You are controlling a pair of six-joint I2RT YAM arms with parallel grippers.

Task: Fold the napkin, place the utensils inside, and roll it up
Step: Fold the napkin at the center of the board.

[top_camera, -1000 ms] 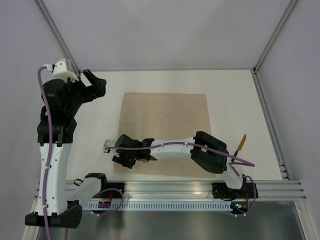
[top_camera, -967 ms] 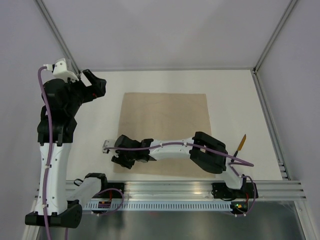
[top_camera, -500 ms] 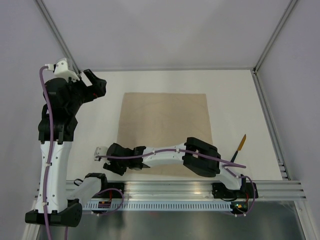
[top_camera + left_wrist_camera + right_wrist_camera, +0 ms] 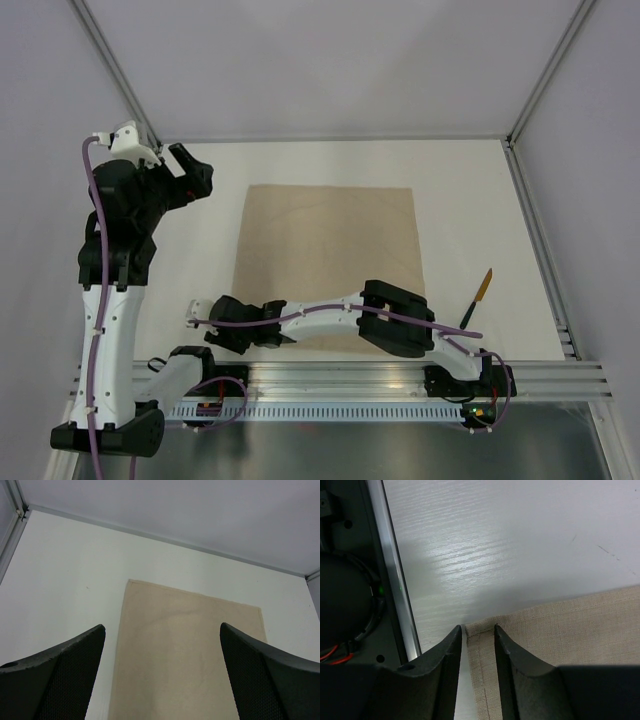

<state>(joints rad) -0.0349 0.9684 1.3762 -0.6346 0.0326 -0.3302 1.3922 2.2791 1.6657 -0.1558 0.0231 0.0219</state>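
The beige napkin (image 4: 330, 250) lies flat and unfolded in the middle of the table. It also shows in the left wrist view (image 4: 190, 645) and in the right wrist view (image 4: 560, 630). The knife (image 4: 484, 285), with a yellow-orange blade and black handle, lies on the table to the right of the napkin. My right gripper (image 4: 228, 340) is low at the napkin's near-left corner. Its jaws (image 4: 478, 627) stand a narrow gap apart astride the corner hem, with a strip of table showing beside the cloth. My left gripper (image 4: 195, 180) is open and empty, raised beyond the napkin's far-left corner (image 4: 162, 630).
The metal rail (image 4: 400, 375) with the arm bases runs along the near table edge, right behind the right gripper (image 4: 395, 605). Frame posts (image 4: 530, 230) border the table at right and back.
My right arm has stretched further left and nearer, carrying its gripper from over the napkin's near-left part to the corner itself. The left arm has barely moved.
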